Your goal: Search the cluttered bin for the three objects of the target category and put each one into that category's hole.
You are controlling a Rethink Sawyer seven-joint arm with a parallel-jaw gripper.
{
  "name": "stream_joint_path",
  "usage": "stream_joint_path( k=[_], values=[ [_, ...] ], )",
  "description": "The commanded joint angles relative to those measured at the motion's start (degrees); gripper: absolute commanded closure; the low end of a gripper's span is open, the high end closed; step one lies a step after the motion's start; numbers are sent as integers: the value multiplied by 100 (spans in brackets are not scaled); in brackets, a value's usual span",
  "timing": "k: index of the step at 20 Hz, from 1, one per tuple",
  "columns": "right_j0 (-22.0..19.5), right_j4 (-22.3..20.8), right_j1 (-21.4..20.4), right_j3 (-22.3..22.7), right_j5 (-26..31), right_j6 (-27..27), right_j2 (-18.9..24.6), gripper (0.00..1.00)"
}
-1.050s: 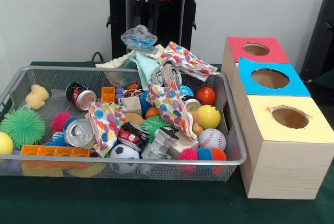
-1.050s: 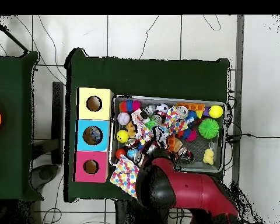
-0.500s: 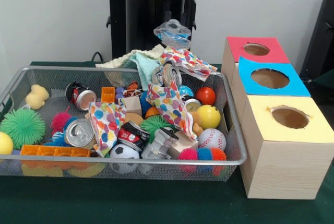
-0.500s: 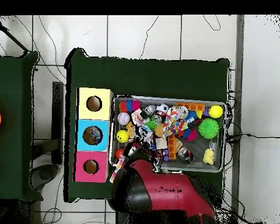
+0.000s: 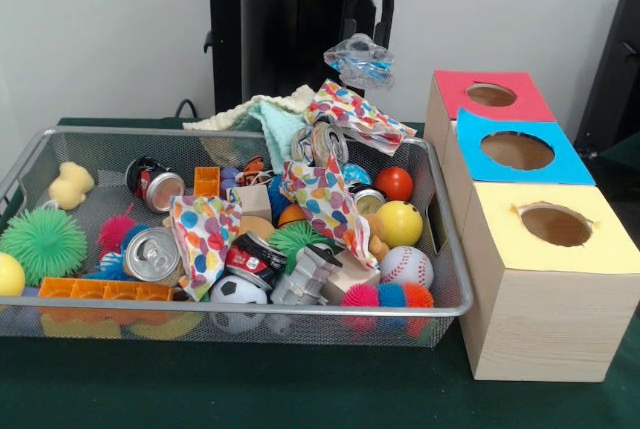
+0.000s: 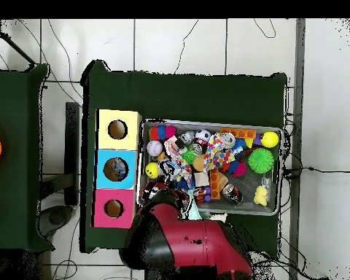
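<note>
1. Gripper [image 5: 362,41] hangs at top centre of the front view, fingers clamped on a crumpled clear plastic bottle with blue markings [image 5: 360,59], which dangles above the back rim of the wire bin [image 5: 447,249]!
2. Overhead, the red arm [image 6: 185,244] fills the lower middle and hides the hand entirely, so only the front view shows the hold.
3. Three boxes line the right side of the front view: red-topped box [image 5: 490,97] at the back, blue-topped box [image 5: 517,149] in the middle, yellow-topped box [image 5: 555,224] nearest the camera.
4. My read: this is the carry, with the red hole closest.
5. To do it well, I'd keep the bottle high over the patterned cloth [image 5: 355,114] draped on the rim, centre it squarely above the hole, then let go; crumpled plastic could catch the cut edge.
</note>
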Motion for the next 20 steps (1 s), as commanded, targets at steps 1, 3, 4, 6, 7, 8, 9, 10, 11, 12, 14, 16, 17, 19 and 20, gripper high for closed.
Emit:
stream_joint_path(
  k=[1,3,4,6,7,8,9,10,11,12,14,16,17,19,20],
  values=[
    [99,292,358,209,167,906,-207,100],
    [197,332,443,192,93,949,-243,100],
    [260,345,486,184,41,974,-281,100],
    [396,394,615,135,-52,1026,-345,100],
    [441,422,665,119,-91,1036,-362,100],
    [486,440,709,98,-119,1036,-381,100],
    [565,469,778,66,-159,1061,-419,100],
    [630,494,828,49,-206,1077,-451,100],
    [694,519,879,32,-253,1093,-483,100],
    [753,551,921,15,-281,1109,-507,100],
    [896,597,998,-20,-343,1151,-586,100],
    [983,645,1021,-56,-329,1143,-631,100],
    [1059,666,1022,-63,-330,1151,-675,100],
    [1109,708,951,-27,-306,1117,-693,100],
    [1153,721,933,-34,-290,1102,-725,100]
  ],
)
